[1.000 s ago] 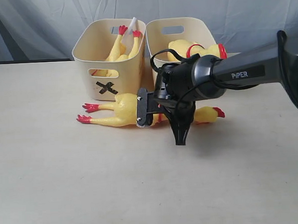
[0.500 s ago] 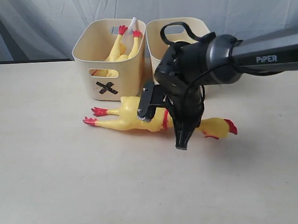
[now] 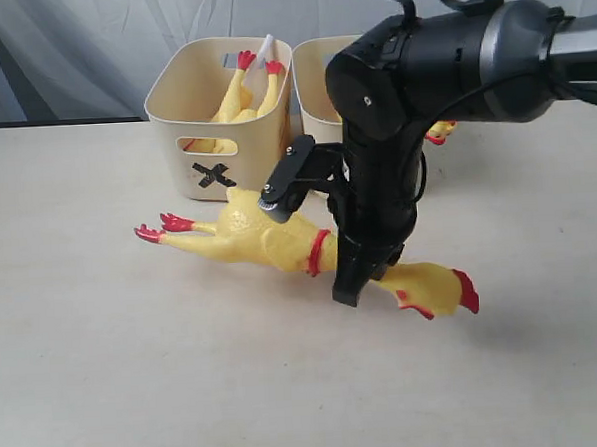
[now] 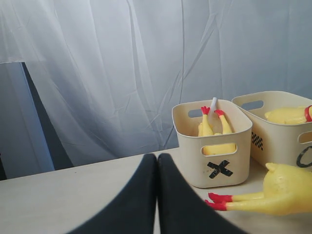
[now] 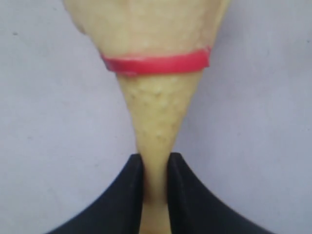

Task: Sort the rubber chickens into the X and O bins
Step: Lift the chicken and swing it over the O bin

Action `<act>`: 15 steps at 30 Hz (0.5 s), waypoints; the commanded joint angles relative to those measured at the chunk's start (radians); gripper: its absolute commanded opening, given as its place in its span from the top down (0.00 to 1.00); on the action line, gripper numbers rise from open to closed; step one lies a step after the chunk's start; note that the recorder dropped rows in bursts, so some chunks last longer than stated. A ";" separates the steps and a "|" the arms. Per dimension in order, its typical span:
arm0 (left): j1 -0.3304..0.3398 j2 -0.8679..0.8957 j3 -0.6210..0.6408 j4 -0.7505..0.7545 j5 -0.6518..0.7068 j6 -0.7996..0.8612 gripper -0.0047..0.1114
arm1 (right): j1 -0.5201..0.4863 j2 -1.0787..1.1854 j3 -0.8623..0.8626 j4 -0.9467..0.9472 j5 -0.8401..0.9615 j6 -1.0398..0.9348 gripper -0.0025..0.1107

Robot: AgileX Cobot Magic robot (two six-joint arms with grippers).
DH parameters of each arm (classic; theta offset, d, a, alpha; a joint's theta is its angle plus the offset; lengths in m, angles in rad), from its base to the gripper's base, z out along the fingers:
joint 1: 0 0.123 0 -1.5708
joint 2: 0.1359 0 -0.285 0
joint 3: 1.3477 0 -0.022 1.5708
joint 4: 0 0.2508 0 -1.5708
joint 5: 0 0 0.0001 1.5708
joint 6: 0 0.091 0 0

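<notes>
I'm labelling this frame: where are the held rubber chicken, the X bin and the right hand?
held rubber chicken (image 3: 241, 234), exterior view, on its yellow body
X bin (image 3: 260, 150), exterior view, on its front wall
right hand (image 5: 156, 163), right wrist view, midway between fingertips pinching the chicken's neck

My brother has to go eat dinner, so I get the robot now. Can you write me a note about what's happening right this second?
Grippers: the right gripper is shut on the neck of the held chicken, which hangs just above the table in front of the X bin. The left gripper is shut and empty, away from the bins.
Done: a feet-up chicken is in the X bin, and a second chicken lies in the O bin.
Left: put the held chicken into a bin. The pictures do not show which bin it belongs in.
</notes>
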 commanded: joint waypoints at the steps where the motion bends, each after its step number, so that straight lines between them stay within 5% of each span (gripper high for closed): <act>1: 0.000 -0.004 0.004 0.001 -0.008 -0.001 0.96 | -0.004 -0.060 0.001 0.103 0.022 -0.005 0.99; 15: 0.000 -0.004 0.004 0.001 -0.008 -0.001 0.96 | -0.004 -0.220 -0.123 0.282 0.012 0.089 0.99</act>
